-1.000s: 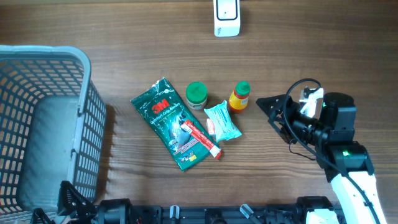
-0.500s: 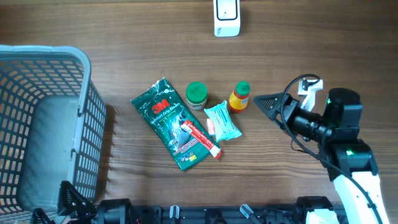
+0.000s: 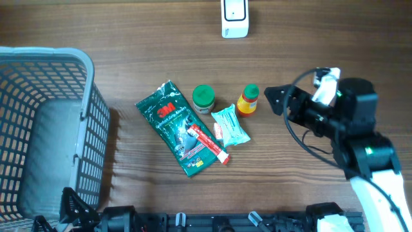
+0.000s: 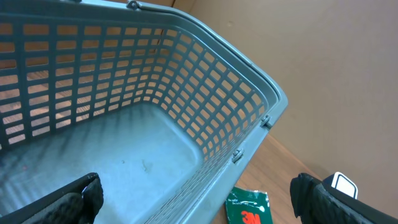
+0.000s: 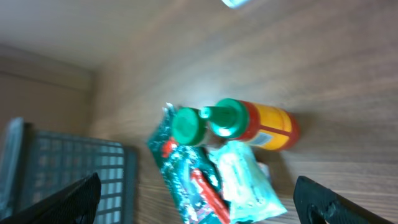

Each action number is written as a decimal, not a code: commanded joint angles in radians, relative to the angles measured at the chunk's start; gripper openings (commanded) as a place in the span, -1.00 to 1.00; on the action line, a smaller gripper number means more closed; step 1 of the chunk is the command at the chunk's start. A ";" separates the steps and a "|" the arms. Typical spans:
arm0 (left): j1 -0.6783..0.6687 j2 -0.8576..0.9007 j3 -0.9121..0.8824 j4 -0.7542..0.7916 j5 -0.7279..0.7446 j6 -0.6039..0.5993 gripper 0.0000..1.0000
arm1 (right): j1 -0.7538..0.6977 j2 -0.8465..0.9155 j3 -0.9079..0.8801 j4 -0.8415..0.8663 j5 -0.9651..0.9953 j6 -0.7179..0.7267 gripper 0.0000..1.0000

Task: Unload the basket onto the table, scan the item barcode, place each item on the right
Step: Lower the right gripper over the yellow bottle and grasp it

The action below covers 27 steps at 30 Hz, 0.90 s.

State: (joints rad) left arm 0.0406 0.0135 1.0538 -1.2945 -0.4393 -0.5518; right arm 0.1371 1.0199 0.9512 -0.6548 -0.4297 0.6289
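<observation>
Right wrist view, green-capped orange bottle [image 5: 268,129], yellow label, right end effector [image 3: 272,98] wide, empty

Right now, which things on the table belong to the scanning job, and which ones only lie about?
For the job: white scanner; orange bottle, probably, since the open right gripper faces it.
Lying about: green packet, red tube, green-lidded jar, teal pouch, basket.

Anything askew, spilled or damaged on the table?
Nothing looks spilled or visibly damaged. The only untidy spot is the red tube, which lies diagonally on top of the green 3M pouch, toward its lower right end. Nothing else stands out.
</observation>
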 commanded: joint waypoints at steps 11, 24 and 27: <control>0.003 -0.009 -0.016 -0.028 0.008 -0.007 1.00 | 0.200 0.683 0.744 -0.465 0.362 -0.261 0.99; 0.003 -0.009 -0.016 -0.028 0.008 -0.007 1.00 | 0.277 0.873 0.744 -0.498 0.376 -0.262 0.82; 0.003 -0.009 -0.016 -0.028 0.008 -0.007 1.00 | 0.291 0.896 0.744 -0.537 0.446 -0.259 0.77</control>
State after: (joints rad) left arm 0.0406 0.0135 1.0538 -1.2957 -0.4397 -0.5518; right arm 0.4122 1.8744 1.6783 -1.1648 -0.0658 0.3832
